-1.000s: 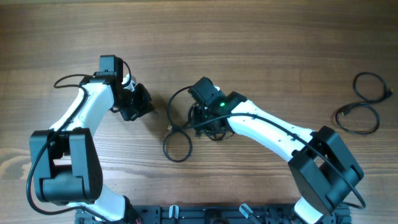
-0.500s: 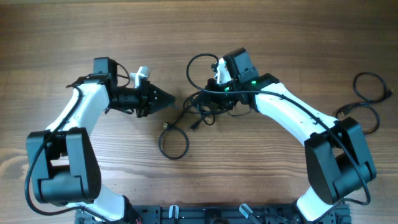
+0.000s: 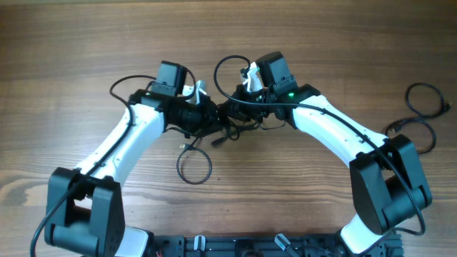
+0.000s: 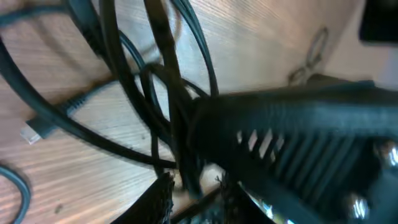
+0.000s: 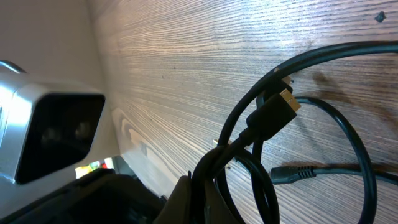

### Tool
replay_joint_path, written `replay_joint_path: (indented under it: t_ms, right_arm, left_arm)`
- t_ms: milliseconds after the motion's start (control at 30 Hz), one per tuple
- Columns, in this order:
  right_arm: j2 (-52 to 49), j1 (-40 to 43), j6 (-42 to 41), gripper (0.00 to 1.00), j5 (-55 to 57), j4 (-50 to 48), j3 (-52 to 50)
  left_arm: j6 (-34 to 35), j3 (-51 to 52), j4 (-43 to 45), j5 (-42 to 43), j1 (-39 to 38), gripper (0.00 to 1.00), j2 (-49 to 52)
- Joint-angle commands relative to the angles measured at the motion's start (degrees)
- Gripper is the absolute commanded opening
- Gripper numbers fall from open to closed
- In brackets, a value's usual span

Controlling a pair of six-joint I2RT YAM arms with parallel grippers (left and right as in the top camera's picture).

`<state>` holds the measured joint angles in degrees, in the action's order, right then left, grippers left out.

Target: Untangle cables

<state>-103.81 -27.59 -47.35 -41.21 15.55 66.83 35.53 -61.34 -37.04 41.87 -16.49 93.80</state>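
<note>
No text, label, brand mark or number legible in any view. Nothing readable on the cables [image 5: 264, 121], the left arm [image 3: 125, 143], the right arm [image 3: 335, 132] or the wooden table [image 3: 321, 43]. Left wrist view blurred.

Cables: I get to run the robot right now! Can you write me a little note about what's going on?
Right pincer: shut on the tangle of cables in the middle.
Left pincer: at the tangle, with a strand in its gap. I cannot tell if it is gripping.
A loose loop trails from the tangle toward the robot.
Done: one cable lies apart at the far right.
Left to do: pull the tangle's strands apart.
</note>
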Motion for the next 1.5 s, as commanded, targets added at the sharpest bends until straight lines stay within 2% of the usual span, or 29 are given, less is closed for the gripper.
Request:
replay_joint_path:
  t_ms: [0, 100, 267, 433, 600, 767, 900, 1033, 1167, 1367, 1400, 1433, 1467]
  right_arm:
    - [1.7, -0.2, 0.1, 0.04, -2.1, -0.2, 0.0]
    - [1.7, -0.2, 0.8, 0.04, -2.1, 0.0, 0.0]
    - [1.7, -0.2, 1.1, 0.04, -2.1, 0.2, 0.0]
    - [1.7, -0.2, 1.4, 0.04, -2.1, 0.3, 0.0]
    - [1.7, -0.2, 1.5, 0.05, -2.1, 0.4, 0.0]
    - [1.7, -0.2, 1.5, 0.04, -2.1, 0.3, 0.0]
    - [1.7, -0.2, 1.5, 0.04, -2.0, 0.3, 0.0]
    - [1.7, -0.2, 5.4, 0.04, 4.1, 3.8, 0.0]
    - [1.7, -0.2, 8.5, 0.04, 11.6, 10.6, 0.0]
    - [1.6, -0.2, 9.9, 0.04, 17.3, 13.8, 0.0]
    - [1.6, -0.2, 9.9, 0.04, 16.5, 13.7, 0.0]
    - [1.6, -0.2, 10.1, 0.04, 13.1, 12.8, 0.0]
    - [1.6, -0.2, 10.1, 0.04, 6.4, 10.5, 0.0]
  left_arm:
    - [6.1, 0.2, 1.8, -7.0, -1.8, 0.25, -0.7]
    - [6.1, 0.2, 1.9, -7.3, -1.0, 0.21, -0.7]
    - [6.1, 0.2, 2.8, -7.2, 0.2, 0.23, -0.7]
    - [0.6, 0.2, 5.4, -2.5, 0.3, 0.22, -0.8]
    - [-2.1, 0.2, 5.4, -2.5, 0.2, 0.17, -0.8]
    - [-2.1, 0.2, 5.4, -4.7, 0.1, 0.04, -0.7]
    - [-2.6, 0.3, 4.8, -4.9, 0.1, 0.04, -0.7]
    - [-8.4, 0.3, -0.2, -8.3, 0.6, 0.04, -0.7]
    - [-9.5, 0.3, -2.1, -9.4, 1.6, 0.04, -0.7]
    - [-9.9, 0.3, -3.1, -9.4, 4.7, 0.04, -0.7]
    - [-11.3, 0.3, -3.1, -9.1, 4.8, 0.04, -0.7]
    - [-15.7, 0.3, -3.3, -7.3, 4.5, 0.04, -0.7]
    - [-23.4, 0.3, -4.4, -6.6, 4.2, 0.04, -0.7]
